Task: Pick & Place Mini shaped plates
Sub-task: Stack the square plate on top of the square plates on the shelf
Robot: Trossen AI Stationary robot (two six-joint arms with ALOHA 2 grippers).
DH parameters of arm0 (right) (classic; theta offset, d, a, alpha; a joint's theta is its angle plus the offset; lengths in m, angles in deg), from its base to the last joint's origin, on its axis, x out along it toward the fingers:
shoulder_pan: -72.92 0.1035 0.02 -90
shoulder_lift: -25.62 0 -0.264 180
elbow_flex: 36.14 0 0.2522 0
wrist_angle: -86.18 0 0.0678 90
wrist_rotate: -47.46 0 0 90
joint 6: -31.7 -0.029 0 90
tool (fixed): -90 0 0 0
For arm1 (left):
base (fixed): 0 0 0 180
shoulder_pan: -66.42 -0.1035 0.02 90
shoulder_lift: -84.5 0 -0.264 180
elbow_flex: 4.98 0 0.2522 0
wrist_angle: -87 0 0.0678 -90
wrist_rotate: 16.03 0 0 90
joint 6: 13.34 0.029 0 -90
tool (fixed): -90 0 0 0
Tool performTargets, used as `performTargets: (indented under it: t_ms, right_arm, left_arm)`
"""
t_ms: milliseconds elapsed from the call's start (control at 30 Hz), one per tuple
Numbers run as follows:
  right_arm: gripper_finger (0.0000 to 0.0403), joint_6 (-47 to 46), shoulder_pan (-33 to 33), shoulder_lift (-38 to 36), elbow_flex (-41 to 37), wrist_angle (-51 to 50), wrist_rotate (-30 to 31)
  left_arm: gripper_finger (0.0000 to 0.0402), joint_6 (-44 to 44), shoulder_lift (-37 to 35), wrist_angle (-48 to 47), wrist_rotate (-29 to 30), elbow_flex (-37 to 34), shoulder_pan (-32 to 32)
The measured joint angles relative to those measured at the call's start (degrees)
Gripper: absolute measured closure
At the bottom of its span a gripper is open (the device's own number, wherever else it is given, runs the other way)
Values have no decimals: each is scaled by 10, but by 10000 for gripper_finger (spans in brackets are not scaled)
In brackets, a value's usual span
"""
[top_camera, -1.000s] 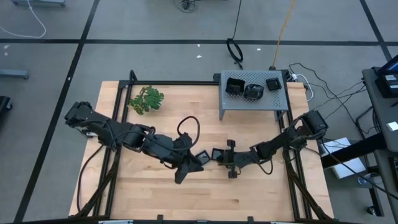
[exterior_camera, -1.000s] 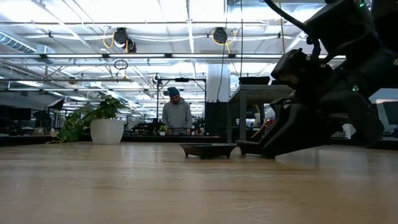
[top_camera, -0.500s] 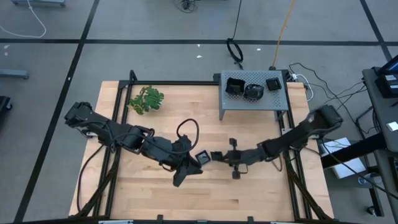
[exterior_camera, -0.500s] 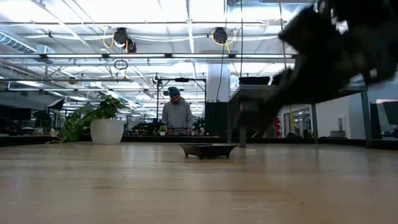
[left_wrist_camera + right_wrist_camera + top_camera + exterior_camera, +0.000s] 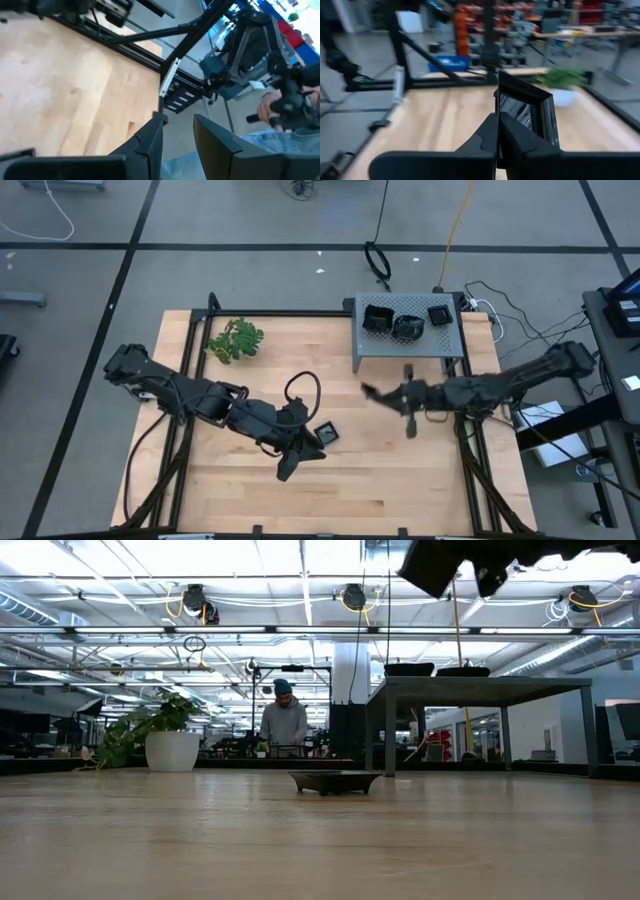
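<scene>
My right gripper [image 5: 498, 131], jaws clamped on a glossy square black plate [image 5: 527, 112], hangs above the wooden table [image 5: 400, 480]; another plate [image 5: 325, 432] lies beside my parted left gripper [image 5: 298, 455].

wooden table [image 5: 400, 480]: one black square plate [image 5: 325, 432], green sprig [image 5: 236, 340], grey perforated stand [image 5: 405, 340].

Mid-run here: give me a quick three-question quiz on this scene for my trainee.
1. How many boxed plates sit on the grey perforated stand?
2. True or false: the right gripper is shut on a square plate.
3. The lone plate lying on the table is nearest to: A the green sprig; B the left gripper; C the stand.
Key: 1 three; 2 true; 3 B.
</scene>
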Motion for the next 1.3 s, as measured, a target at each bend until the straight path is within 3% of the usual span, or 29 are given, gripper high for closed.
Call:
performTargets:
  t_ms: [233, 533, 667, 867, 1067, 1300]
  right_arm:
    - [399, -10, -67, -119, 53, -260, 144]
    - [399, -41, -202, -113, 229, -538, 329]
    - [399, -89, -286, -94, 271, -591, 329]
    - [399, -146, -386, -62, 269, -596, 310]
    - [399, -136, -453, -5, 264, -626, 223]
    - [399, -151, -507, 60, 264, -634, 201]
  left_arm:
    - [291, 59, 0, 0, 1, 0, -36]
    - [291, 84, 0, 27, 1, 0, -110]
    - [291, 111, -6, 41, 1, 0, -159]
    - [291, 112, -20, 78, 2, 1, -230]
    - [291, 112, -37, 81, -1, 1, -285]
    - [291, 163, -74, 61, -2, 0, -320]
